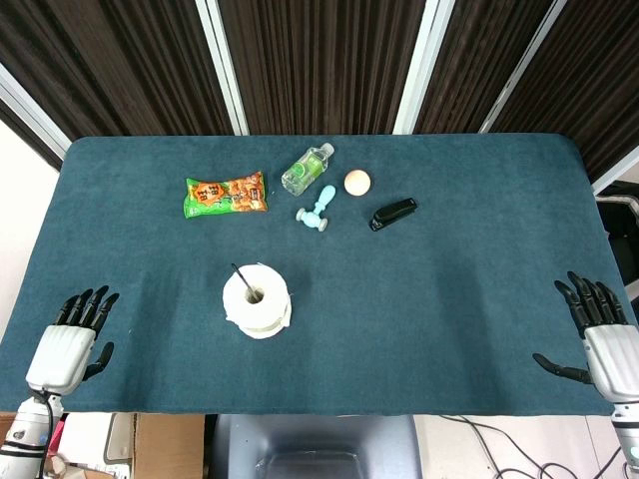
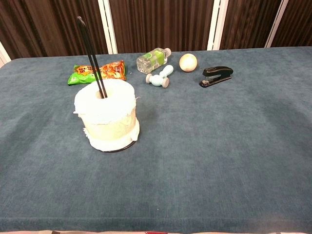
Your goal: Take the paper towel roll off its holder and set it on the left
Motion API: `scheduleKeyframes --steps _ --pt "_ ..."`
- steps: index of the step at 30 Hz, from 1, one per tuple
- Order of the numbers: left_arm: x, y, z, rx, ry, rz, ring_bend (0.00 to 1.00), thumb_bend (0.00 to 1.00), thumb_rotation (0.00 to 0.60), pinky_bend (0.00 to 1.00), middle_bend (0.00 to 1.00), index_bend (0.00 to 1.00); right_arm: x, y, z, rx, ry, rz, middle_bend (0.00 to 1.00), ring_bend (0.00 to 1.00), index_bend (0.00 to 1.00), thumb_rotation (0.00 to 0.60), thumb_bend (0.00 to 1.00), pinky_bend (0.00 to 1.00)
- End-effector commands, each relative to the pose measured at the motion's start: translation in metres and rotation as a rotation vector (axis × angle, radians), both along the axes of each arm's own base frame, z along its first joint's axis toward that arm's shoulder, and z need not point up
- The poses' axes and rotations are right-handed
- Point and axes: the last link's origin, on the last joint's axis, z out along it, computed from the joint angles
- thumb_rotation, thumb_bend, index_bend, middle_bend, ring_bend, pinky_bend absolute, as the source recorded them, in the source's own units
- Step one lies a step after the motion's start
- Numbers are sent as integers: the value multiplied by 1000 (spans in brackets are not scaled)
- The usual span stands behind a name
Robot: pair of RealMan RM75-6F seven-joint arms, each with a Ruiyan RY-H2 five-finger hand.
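Paper towel roll: the white paper towel roll point(image 1: 257, 300) stands upright on its holder, on the near left part of the surface, its outer sheet a little loose and wrinkled.
Holder: the holder point(image 2: 92, 53) is a thin black rod that comes up through the core of the roll and leans a little to the left at its top; a dark ring of its base shows under the near edge of the roll.
Surface: the surface point(image 1: 449, 299) is covered with a dark teal cloth.
Snack bag: an orange and green snack bag point(image 1: 226, 195) lies flat on the far side, left of the roll's line; there is printing on it, but it is too small to read.
Bottle: a clear bottle point(image 1: 307, 167) with a green label lies on its side right of the bag; the label text cannot be read.
Small dumbbell: a light blue small dumbbell point(image 1: 317, 210) lies just near of the bottle.
Ball: a pale orange ball point(image 1: 357, 182) rests right of the bottle.
Stapler: a black stapler point(image 1: 392, 214) lies right of the ball, a little nearer.
Left hand: the left hand point(image 1: 72, 334) is at the near left edge, fingers apart, holding nothing, well apart from the roll.
Right hand: the right hand point(image 1: 597, 324) is at the near right edge, fingers spread, holding nothing.
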Motion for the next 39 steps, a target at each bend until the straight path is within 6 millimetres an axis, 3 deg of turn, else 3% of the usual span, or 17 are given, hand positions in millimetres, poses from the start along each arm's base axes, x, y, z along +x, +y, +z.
scheduleKeyframes --steps 1,8,17,25,34,39 --pt "5 -1 -2 2 14 8 0 446 600 121 0 47 -4 -2 4 4 -18 4 0 0 0 600 115 122" --pt "12 -4 -3 -4 5 19 0 446 600 134 0 30 -9 -3 7 17 -25 4 0 0 0 600 115 122" --pt "22 -8 -20 -145 -164 27 0 425 600 137 0 0 -7 4 7 2 -48 41 0 0 0 600 115 122" --pt "35 10 -51 -237 -337 36 0 379 600 136 0 0 -5 12 4 20 -47 78 0 0 0 600 116 123" --pt "56 39 -80 -228 -495 -18 0 378 600 127 0 0 -4 20 6 12 -62 113 0 0 0 600 116 124" --pt "65 45 -92 -241 -543 -20 0 379 600 125 0 0 -5 20 7 11 -65 115 0 0 0 600 115 124"
